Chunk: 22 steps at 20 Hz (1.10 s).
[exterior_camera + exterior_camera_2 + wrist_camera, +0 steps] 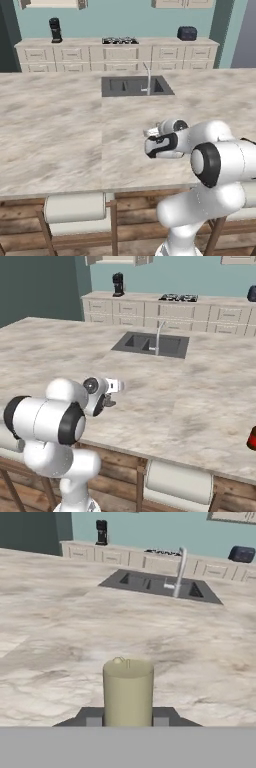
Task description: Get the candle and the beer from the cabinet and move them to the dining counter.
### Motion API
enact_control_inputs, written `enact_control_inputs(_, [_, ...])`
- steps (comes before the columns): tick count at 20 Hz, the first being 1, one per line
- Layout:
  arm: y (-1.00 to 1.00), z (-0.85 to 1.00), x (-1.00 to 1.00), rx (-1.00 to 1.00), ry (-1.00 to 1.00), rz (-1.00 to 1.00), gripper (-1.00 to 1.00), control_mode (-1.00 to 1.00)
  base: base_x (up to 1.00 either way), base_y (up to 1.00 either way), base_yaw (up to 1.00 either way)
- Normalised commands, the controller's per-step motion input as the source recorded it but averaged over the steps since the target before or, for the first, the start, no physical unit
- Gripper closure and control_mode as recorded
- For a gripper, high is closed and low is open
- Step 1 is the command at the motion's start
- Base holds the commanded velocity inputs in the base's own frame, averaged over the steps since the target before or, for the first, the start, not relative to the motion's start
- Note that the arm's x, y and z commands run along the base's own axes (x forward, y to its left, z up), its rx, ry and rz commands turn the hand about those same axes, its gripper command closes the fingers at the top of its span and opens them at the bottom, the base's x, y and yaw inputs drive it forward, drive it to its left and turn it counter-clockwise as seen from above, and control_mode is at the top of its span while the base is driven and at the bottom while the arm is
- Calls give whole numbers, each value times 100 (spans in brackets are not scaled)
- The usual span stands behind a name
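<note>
I am holding the arm out over the near part of the dining counter (60, 135), with the end effector (128, 721) clamped on the candle (128, 692). In the hand view the beige candle is standing upright between the two dark finger tips (93, 718), one pressing each side, and its top with the small wick is rising against the marbled stone. From the left base view the end effector (150, 133) is reaching leftward over the stone, and I cannot make out the candle there (the wrist is hiding it). From the right base view the end effector (120, 387) is sitting above the near edge of the dining counter (200, 406).

The dark inset sink (136, 86) with its faucet (148, 77) is lying farther across the counter, beyond the end effector, well apart from it. A dark red object (252, 439) is showing at the right edge of the right base view, standing on the counter near its front edge; it may be the beer, though it is cut off and I cannot tell for certain.

Cream-cushioned stools (75, 209) are tucked under the near edge. Along the far wall a worktop with drawers (117, 51) is carrying a coffee machine (55, 30), a stovetop (120, 40) and a dark toaster (187, 33).
</note>
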Motion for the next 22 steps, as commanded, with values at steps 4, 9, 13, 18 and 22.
enact_control_inputs(4, [0,-36,16,0,-1,1,100,-100,0,0,0])
enact_control_inputs(9, [0,-29,18,0,0,0,100,-100,0,0,0])
enact_control_inputs(13, [1,-29,19,0,0,0,100,-100,0,0,0])
enact_control_inputs(18, [8,-24,7,0,1,0,100,-100,0,0,0])
enact_control_inputs(22, [0,-35,0,0,-1,0,100,-100,0,0,0])
